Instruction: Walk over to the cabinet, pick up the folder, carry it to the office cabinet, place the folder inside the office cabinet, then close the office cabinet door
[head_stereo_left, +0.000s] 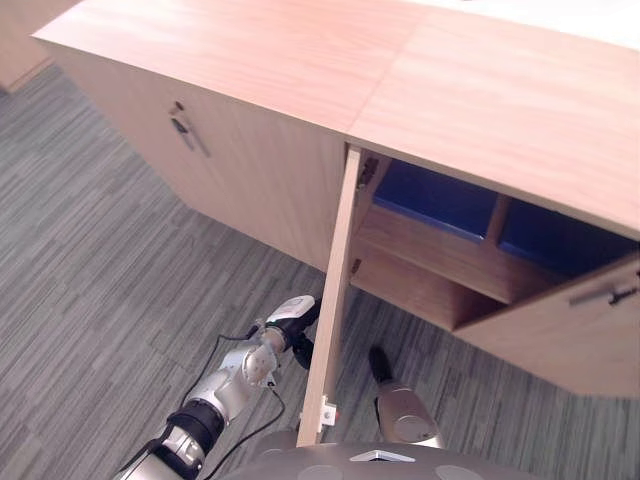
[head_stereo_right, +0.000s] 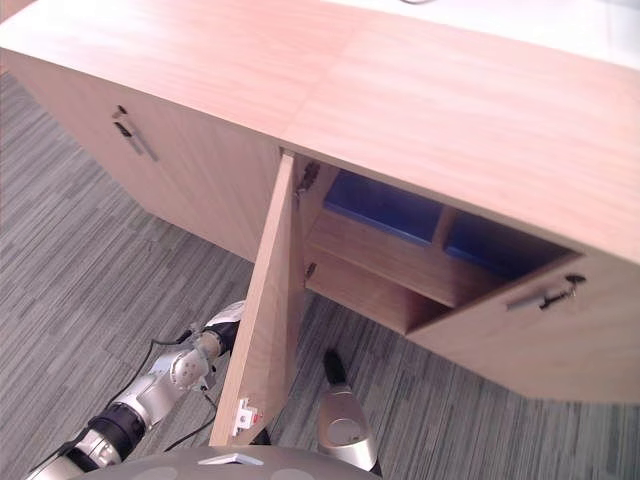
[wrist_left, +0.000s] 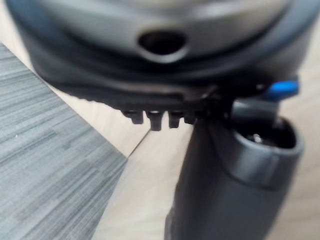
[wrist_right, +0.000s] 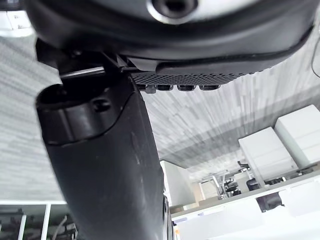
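Note:
The low wooden office cabinet (head_stereo_left: 480, 100) stands ahead with only the left door of its right section swung out. Its left door (head_stereo_left: 335, 300) is seen edge-on and its right door (head_stereo_left: 560, 340) is closed. Something blue, apparently the folder (head_stereo_left: 440, 200), lies in the upper compartment above a wooden shelf (head_stereo_left: 440, 255), and more blue shows past an upright divider. My left hand (head_stereo_left: 293, 320) rests against the outer face of the left door, fingers relaxed and holding nothing; the left wrist view shows wood past its thumb (wrist_left: 235, 185). My right hand (head_stereo_left: 381, 366) hangs open and free below the cabinet opening.
The cabinet's left section is closed, with a metal handle (head_stereo_left: 185, 128) on its door. The right door carries a handle (head_stereo_left: 605, 295) near its top edge. Grey striped carpet (head_stereo_left: 100, 280) covers the floor to the left and in front.

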